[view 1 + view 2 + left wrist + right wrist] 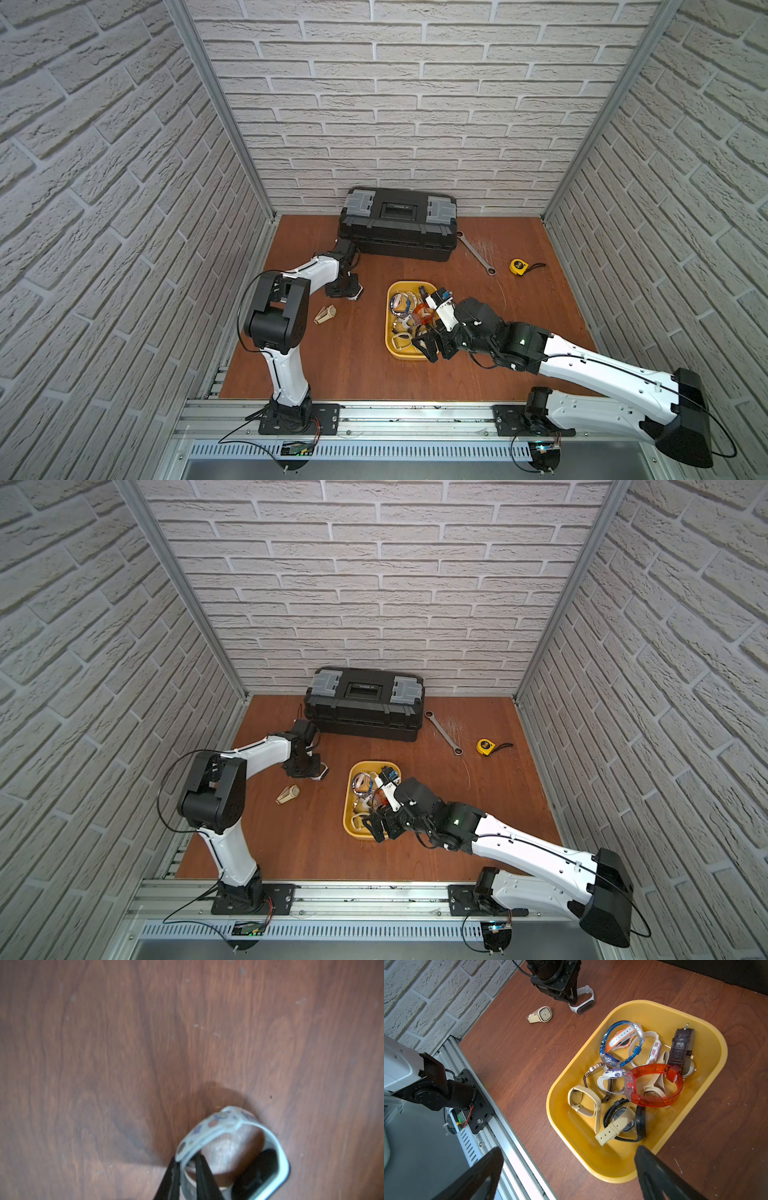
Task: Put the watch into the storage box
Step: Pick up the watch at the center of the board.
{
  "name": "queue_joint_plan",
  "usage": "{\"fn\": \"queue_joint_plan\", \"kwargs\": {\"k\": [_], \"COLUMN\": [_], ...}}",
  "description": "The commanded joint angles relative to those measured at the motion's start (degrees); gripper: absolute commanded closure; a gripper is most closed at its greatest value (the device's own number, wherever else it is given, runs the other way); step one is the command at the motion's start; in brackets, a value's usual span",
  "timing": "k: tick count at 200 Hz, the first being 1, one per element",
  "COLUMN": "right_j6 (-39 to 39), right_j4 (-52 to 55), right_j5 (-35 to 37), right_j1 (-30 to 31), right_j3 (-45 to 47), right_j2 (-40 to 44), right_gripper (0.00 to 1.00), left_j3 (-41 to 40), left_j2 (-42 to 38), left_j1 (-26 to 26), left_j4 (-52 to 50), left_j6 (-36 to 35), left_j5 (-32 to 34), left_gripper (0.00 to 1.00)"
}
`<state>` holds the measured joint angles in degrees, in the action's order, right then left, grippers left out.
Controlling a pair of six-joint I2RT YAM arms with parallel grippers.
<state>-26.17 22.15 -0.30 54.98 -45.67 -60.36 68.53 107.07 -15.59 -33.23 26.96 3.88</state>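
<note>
A white watch [218,1124] with a patterned strap lies on the wooden table, left of the storage box, seen in both top views [358,293] [323,772] and in the right wrist view [583,1004]. My left gripper [187,1160] points down at it, its two black fingers shut on the strap. The storage box [633,1004] is a shallow yellow tray [390,307] holding several watches. My right gripper [569,1150] hangs open over the tray's near end [424,347], holding nothing.
A beige watch [325,314] lies on the table near the left arm. A black toolbox [399,224] stands against the back wall. A wrench [476,253] and a yellow tape measure [518,266] lie at the back right.
</note>
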Motion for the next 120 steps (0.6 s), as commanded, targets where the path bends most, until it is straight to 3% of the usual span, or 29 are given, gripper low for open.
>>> {"fn": "queue_joint_plan", "kwargs": {"k": [1,77,120], "right_j6": [0.13,-0.98,-2.14], "right_j4": [-0.62,0.92,2.22], "right_j5": [0.89,2.52,4.98], "right_j1": [0.2,0.19,0.13], "right_j3": [0.01,1.77,4.18], "right_j2": [1.11,4.53,9.19], "right_gripper": [0.0,0.0,0.0], "left_j3": [0.98,2.65,3.61], "left_j2": [0.73,-11.17,-14.8], "left_j1": [-0.79,-7.35,-18.01], "left_j4": [-1.23,-9.95,-12.2], "left_j6": [-0.83,-2.08,0.11], "left_j5": [0.38,1.09,0.79], "left_gripper": [0.91,0.96,0.97]}}
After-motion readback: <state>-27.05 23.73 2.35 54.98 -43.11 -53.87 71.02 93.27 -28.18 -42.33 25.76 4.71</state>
